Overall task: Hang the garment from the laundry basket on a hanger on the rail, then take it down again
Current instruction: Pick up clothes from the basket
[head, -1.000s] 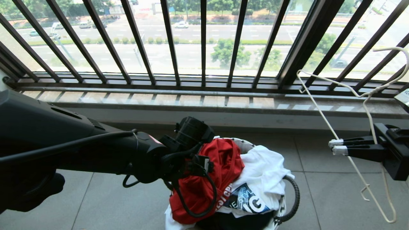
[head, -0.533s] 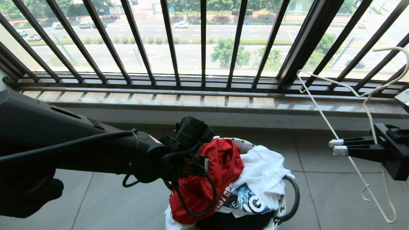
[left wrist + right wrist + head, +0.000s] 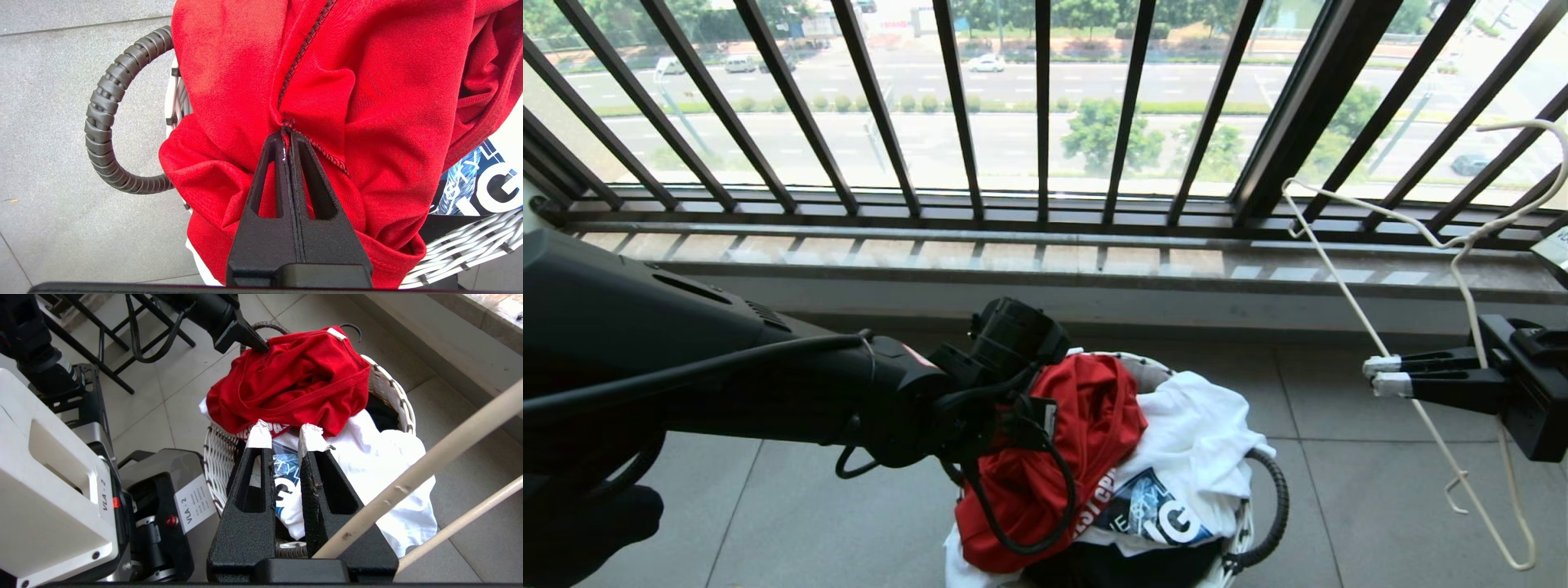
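Red knit cloth garment [image 3: 380, 122], white woven wicker laundry basket [image 3: 390, 392], matt grey tile floor [image 3: 849, 523]

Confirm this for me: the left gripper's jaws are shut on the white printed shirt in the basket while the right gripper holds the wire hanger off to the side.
Not quite. The left gripper has its jaws shut on the red T-shirt, at a stitched seam, not on the white printed shirt; the left wrist view shows it. The rest stands: the shirts lie in the basket, and the right gripper holds the wire hanger off to the side.
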Tool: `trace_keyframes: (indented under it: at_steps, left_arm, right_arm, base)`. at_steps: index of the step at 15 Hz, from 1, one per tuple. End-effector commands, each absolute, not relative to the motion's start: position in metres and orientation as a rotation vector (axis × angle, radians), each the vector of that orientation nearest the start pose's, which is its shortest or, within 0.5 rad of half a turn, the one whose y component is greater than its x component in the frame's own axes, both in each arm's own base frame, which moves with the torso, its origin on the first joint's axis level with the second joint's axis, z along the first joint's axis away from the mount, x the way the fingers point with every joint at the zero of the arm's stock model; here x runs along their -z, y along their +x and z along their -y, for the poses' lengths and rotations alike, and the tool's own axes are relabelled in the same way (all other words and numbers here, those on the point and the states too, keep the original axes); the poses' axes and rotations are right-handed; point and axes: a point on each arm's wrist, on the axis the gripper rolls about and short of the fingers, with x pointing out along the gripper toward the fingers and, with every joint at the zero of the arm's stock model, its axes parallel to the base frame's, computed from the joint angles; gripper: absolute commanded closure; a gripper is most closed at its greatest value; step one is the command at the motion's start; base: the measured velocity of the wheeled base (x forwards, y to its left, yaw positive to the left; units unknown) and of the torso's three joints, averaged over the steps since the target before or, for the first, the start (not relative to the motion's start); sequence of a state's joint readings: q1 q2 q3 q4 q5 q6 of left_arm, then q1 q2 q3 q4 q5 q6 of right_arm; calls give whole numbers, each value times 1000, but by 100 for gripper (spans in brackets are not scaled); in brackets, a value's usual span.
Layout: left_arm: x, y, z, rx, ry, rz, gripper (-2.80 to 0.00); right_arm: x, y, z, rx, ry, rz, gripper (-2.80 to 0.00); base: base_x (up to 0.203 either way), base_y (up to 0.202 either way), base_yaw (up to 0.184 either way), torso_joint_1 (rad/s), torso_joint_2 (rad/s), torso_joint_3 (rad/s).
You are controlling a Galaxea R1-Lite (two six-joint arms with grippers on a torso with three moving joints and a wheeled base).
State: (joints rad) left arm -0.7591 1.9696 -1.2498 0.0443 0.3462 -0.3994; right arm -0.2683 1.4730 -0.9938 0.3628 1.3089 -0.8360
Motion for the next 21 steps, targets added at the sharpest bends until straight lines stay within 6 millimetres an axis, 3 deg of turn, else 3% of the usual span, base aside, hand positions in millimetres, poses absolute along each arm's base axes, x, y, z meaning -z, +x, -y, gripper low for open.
trace_keyframes:
  at_steps: [1,3,4,7,9,12,14,17,21]
  left_arm:
    - [-153,273,248,254,14,-702,0]
    - [-165,269,244,259,1,-677,0]
    - [-181,262,238,264,-14,-642,0]
    - [-217,237,215,257,20,-622,0]
    - [-226,218,209,272,74,-663,0]
    - [-219,211,210,264,153,-736,0]
    - [-190,220,224,230,240,-813,0]
    - [-156,208,246,253,357,-882,0]
    - [-148,196,253,285,395,-896,0]
  right_arm:
    - [-221,215,37,-1129,-119,-161,0]
    - [-221,215,37,-1129,-120,-161,0]
    - [-221,215,37,-1129,-120,-160,0]
    - [-221,215,37,-1129,-120,-160,0]
    - [-222,215,37,-1129,-121,-159,0]
    - [-221,215,37,-1129,-120,-160,0]
    - [-221,215,37,-1129,-120,-160,0]
    - [-222,215,37,-1127,-122,-158,0]
    - [-222,215,38,-1122,-122,-158,0]
  base:
    - [0,0,0,0,0,0]
    - [0,0,0,0,0,0]
    - [0,0,0,0,0,0]
    - [0,0,0,0,0,0]
    - [0,0,0,0,0,0]
    - [0,0,0,0,0,0]
    - [0,0,0,0,0,0]
    - [0,0,0,0,0,0]
    - [0,0,0,0,0,0]
